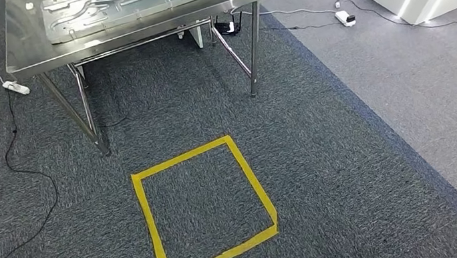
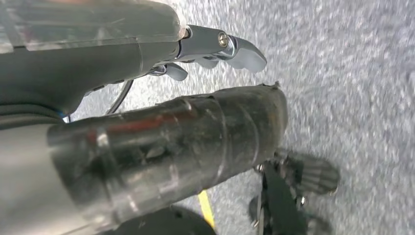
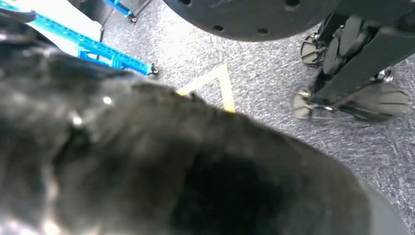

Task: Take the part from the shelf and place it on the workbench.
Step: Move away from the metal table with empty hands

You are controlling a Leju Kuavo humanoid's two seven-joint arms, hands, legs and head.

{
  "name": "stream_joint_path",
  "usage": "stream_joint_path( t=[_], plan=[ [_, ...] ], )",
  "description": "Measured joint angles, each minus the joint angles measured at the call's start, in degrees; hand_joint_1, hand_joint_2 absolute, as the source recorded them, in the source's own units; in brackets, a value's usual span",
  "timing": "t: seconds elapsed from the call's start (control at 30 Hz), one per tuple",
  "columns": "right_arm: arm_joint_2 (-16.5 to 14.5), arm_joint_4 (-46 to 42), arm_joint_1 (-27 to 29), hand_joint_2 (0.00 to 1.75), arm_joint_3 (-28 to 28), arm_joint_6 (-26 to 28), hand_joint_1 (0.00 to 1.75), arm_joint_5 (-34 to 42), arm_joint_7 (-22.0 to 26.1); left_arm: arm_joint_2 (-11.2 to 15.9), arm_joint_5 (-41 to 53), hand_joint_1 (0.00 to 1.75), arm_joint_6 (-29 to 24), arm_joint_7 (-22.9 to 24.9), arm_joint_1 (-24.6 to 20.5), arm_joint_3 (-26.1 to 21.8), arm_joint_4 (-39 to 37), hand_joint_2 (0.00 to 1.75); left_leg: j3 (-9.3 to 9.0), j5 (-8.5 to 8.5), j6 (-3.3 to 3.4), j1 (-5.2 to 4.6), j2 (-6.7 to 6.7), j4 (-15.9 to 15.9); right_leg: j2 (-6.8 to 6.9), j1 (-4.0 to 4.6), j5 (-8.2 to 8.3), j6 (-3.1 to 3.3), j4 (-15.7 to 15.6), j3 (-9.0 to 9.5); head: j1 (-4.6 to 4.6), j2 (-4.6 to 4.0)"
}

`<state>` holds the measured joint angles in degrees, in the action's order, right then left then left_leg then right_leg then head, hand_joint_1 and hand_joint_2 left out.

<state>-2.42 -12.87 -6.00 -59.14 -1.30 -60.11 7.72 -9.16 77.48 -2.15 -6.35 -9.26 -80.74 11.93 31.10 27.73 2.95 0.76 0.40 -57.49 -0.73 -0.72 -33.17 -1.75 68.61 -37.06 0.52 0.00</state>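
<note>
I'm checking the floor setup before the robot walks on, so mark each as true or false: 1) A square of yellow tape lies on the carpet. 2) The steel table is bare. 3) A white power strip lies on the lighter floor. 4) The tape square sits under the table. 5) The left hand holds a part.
1) True: the yellow tape square lies on the dark carpet.
2) False: the steel table carries a flat metal panel.
3) True: a white power strip lies there, cabled.
4) False: it lies in front of the table, apart from its legs.
5) False: the left hand holds nothing.
</note>
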Motion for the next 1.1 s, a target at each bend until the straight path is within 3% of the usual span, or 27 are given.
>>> stream_joint_path(
  t=[0.03, 0.07, 0.1, 0.17, 0.23, 0.3, 0.4, 0.47, 0.53, 0.57, 0.6, 0.67, 0.73, 0.8, 0.87, 0.93, 1.0, 1.07, 1.1],
  plan=[
    [0.0, 0.0, 0.0, 0.00, 0.0, 0.0, 0.00, 0.0, 0.0, 0.0, 0.0, 0.00, 0.0, 0.0, 0.0, 0.0, 0.0, 0.00, 0.09, 0.01, 0.05, -0.09, 0.21, 0.0, 0.19, -0.06, -1.38, -0.12, 3.5, -1.66, -0.01, 0.00],
    [0.0, 0.0, 0.0, 0.00, 0.0, 0.0, 0.00, 0.0, 0.1, 0.0, 0.0, 0.00, 0.0, 0.0, 0.0, 0.0, 0.0, 0.00, 0.13, 0.03, 0.08, -0.17, 0.41, -0.1, 0.30, -0.08, -1.74, -0.17, 5.5, -2.55, 0.00, 0.00],
    [0.0, 0.0, 0.0, 0.00, 0.0, 0.0, 0.00, 0.0, 0.1, 0.1, 0.0, 0.00, 0.0, -0.1, 0.0, 0.0, 0.0, 0.00, 0.13, 0.07, 0.10, -0.23, 0.62, -0.2, 0.39, -0.07, -1.02, -0.12, 5.4, -2.42, 0.00, 0.00],
    [0.1, 0.0, 0.1, 0.00, 0.0, 0.0, 0.00, 0.0, 0.2, 0.0, 0.0, 0.00, 0.0, -0.2, 0.0, 0.0, 0.0, 0.00, -0.01, 0.17, 0.03, -0.30, 1.04, -0.3, 1.01, 0.05, 2.71, 0.30, -1.0, 0.92, 0.01, 0.00],
    [0.1, 0.0, -0.1, 0.00, 0.0, 0.0, 0.00, 0.0, 0.3, 0.0, 0.0, 0.00, 0.0, -0.4, 0.0, 0.0, 0.0, 0.00, -0.11, 0.38, -0.29, -0.50, 1.57, -0.4, 2.24, 0.57, 5.17, 0.98, -8.2, 4.36, 0.00, 0.00],
    [0.1, 0.0, -0.2, 0.00, 0.0, 0.1, 0.00, 0.0, 0.4, 0.0, 0.0, 0.00, 0.0, -0.4, 0.0, 0.0, 0.0, 0.00, -0.16, 0.55, -0.80, -0.63, 2.24, -0.4, 2.46, 1.07, 5.44, 1.51, -10.4, 5.09, -0.02, 0.00],
    [0.1, 0.0, -0.1, 0.00, 0.0, 0.2, 0.00, -0.1, 0.6, 0.0, 0.0, 0.00, -0.1, -0.4, -0.1, 0.0, 0.0, 0.00, -0.28, 1.24, -1.68, -0.59, 2.58, -0.8, 1.24, 0.68, 6.01, 2.40, -11.1, 5.22, -0.04, 0.00],
    [0.1, 0.0, -0.1, 0.00, 0.0, 0.4, 0.00, -0.1, 0.6, 0.0, 0.0, 0.00, -0.3, -0.4, -0.1, 0.0, 0.0, 0.00, 1.56, 4.25, -2.18, -0.47, 1.28, -5.3, 0.56, 0.25, 6.42, 2.95, -11.6, 5.42, -0.13, 0.00],
    [0.1, 0.0, -0.1, 0.00, 0.0, 0.7, 0.00, -0.1, 0.6, 0.0, 0.0, 0.00, -0.3, -0.4, 0.0, 0.0, 0.0, 0.00, 5.12, 8.11, -2.52, -0.31, 0.23, -13.1, -0.27, 0.25, 6.49, 3.12, -11.6, 5.25, -0.19, 0.00],
    [0.1, 0.0, -0.1, 0.00, -0.1, 0.7, 0.00, -0.1, 0.6, 0.0, 0.0, 0.00, -0.3, -0.4, 0.0, 0.0, 0.0, 0.00, 6.45, 8.94, -2.64, -0.24, 0.11, -15.9, -0.79, 0.26, 6.50, 3.13, -11.6, 5.19, -0.18, 0.00],
    [0.1, 0.0, -0.1, 0.00, -0.1, 0.7, 0.00, -0.1, 0.6, -0.1, -0.1, 0.00, -0.3, -0.4, 0.1, 0.0, 0.0, 0.00, 6.85, 8.55, -2.70, -0.18, 0.07, -16.7, -1.36, 0.27, 6.50, 3.13, -11.5, 5.16, -0.18, 0.00],
    [0.1, 0.0, -0.1, 0.00, -0.1, 0.7, 0.00, -0.1, 0.5, -0.1, -0.1, 0.00, -0.3, -0.4, 0.1, 0.0, 0.0, 0.00, 4.52, 4.81, -2.66, -0.04, -0.44, -11.7, -2.66, 0.24, 6.42, 2.99, -11.2, 5.20, -0.18, 0.00],
    [0.0, 0.0, -0.1, 0.00, -0.2, 0.7, 0.00, -0.1, 0.5, 0.0, -0.1, 0.00, -0.3, -0.4, 0.1, 0.0, 0.0, 0.00, 1.10, 1.59, -2.35, 0.11, -2.70, -4.1, -3.85, 0.26, 6.20, 2.58, -10.6, 4.99, -0.15, 0.00],
    [0.0, 0.0, -0.2, 0.00, -0.2, 0.6, 0.00, -0.1, 0.5, 0.0, -0.1, 0.00, -0.3, -0.5, 0.0, 0.0, 0.0, 0.00, -0.17, 1.05, -1.95, 0.05, -4.07, -1.1, -4.83, 0.25, 6.16, 1.89, -10.3, 4.48, -0.14, 0.00],
    [0.0, 0.0, 0.0, 0.00, -0.3, 0.6, 0.00, -0.1, 0.5, 0.0, -0.2, 0.00, -0.2, -0.7, 0.0, 0.0, 0.0, 0.00, -0.28, 0.86, -1.29, -0.01, -3.05, -0.8, -5.56, 0.12, 6.35, 1.13, -10.3, 4.15, -0.15, 0.00],
    [-0.1, 0.0, 0.1, 0.00, -0.4, 0.6, 0.00, -0.1, 0.5, 0.0, -0.5, 0.00, -0.1, -0.9, 0.0, 0.0, 0.0, 0.00, -0.51, 0.48, -0.40, 0.10, -1.75, -0.2, -3.67, 0.12, 5.26, 0.55, -8.7, 3.35, -0.09, 0.00],
    [-0.1, 0.0, 0.0, 0.00, -0.4, 0.7, 0.00, -0.2, 0.5, 0.0, -0.8, 0.00, -0.2, -1.0, 0.0, -0.1, 0.0, 0.00, -0.66, 0.38, 0.17, 0.02, -0.36, 0.1, -0.74, 0.07, 2.04, 0.15, -2.8, 0.56, -0.04, 0.00],
    [-0.2, 0.0, -0.1, 0.00, -0.4, 0.7, 0.00, -0.2, 0.5, 0.0, -1.0, 0.00, -0.3, -1.0, 0.1, -0.1, 0.0, 0.00, -0.67, 0.54, 0.36, -0.20, 1.07, 0.1, 0.20, -0.10, -0.62, -0.16, 4.0, -2.85, -0.05, 0.00],
    [-0.2, 0.0, -0.1, 0.00, -0.4, 0.7, 0.00, -0.2, 0.5, 0.0, -1.1, 0.00, -0.3, -1.0, 0.1, -0.1, 0.0, 0.00, -0.72, 0.64, 0.38, -0.27, 1.76, 0.0, 0.37, -0.14, -0.54, -0.23, 5.2, -3.47, -0.04, 0.00]
  ],
)
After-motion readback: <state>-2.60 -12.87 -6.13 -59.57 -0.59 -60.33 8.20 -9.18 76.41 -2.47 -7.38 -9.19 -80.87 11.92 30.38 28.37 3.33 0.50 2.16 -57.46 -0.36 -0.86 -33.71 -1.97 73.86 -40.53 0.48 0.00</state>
